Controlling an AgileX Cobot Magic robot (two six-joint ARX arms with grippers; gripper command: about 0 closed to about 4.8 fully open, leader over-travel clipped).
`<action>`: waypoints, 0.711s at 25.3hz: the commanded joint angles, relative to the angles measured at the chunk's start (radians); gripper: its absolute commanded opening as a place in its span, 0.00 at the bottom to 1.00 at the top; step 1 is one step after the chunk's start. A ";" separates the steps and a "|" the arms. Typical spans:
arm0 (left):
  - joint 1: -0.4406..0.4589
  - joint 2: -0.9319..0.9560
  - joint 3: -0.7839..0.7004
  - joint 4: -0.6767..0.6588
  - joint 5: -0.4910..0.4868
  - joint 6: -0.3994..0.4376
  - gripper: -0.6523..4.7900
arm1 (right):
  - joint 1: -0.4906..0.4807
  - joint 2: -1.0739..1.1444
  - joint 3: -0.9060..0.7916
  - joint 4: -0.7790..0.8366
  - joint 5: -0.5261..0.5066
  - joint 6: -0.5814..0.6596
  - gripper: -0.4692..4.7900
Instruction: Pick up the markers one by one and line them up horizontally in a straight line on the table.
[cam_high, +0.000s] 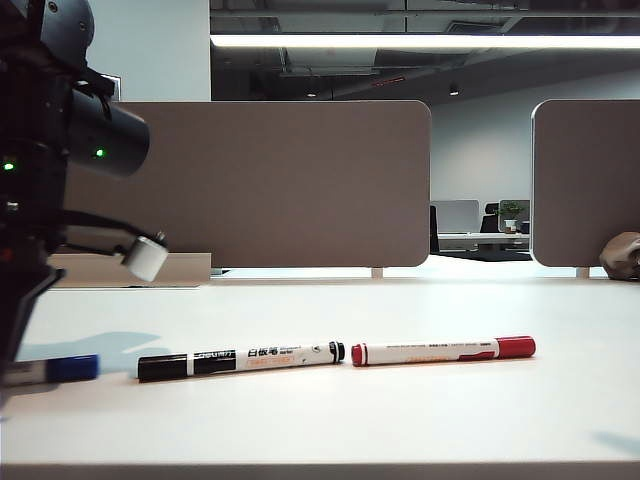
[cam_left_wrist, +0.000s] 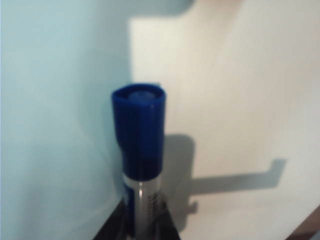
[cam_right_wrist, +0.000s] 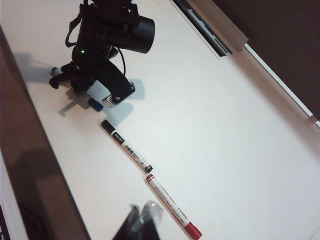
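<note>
The black marker (cam_high: 240, 358) and the red marker (cam_high: 443, 349) are already lying end to end on the table (cam_high: 420, 420), their long axes running left to right, with only a sliver of bare surface between their facing tips. They are sitting in a nearly straight line, the red one angling very slightly towards the far side at its right end.

The blue marker (cam_high: 62, 368) is lying at the far left of that row, its cap (cam_left_wrist: 139, 131) pointing right towards the black marker's dark end, and a clear gap is separating the two. Its long axis is roughly matching the line of the other two, though it seems to be lying a touch nearer the front edge.

The left gripper (cam_right_wrist: 80, 92) is working down at this marker, its fingers nearly closed and pinching the white barrel just behind the cap. Whether the marker is resting on the table or riding just above it cannot be told. This arm is plainly the nearer one, so any nudge along the row should fall to it: the marker probably needs sliding right, to close the gap.

The right gripper (cam_right_wrist: 142, 220) is hanging well above the near right part of the table, over the red marker's side, shut and holding nothing.
</note>
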 joint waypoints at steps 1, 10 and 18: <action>-0.002 -0.006 0.000 0.035 0.050 0.016 0.15 | -0.001 -0.002 0.004 0.012 -0.002 0.007 0.09; -0.002 -0.006 0.000 0.011 0.117 0.068 0.15 | -0.001 -0.002 0.004 0.012 -0.002 0.007 0.09; -0.026 -0.006 0.000 0.002 0.124 0.068 0.17 | -0.001 -0.002 0.004 0.011 -0.002 0.007 0.09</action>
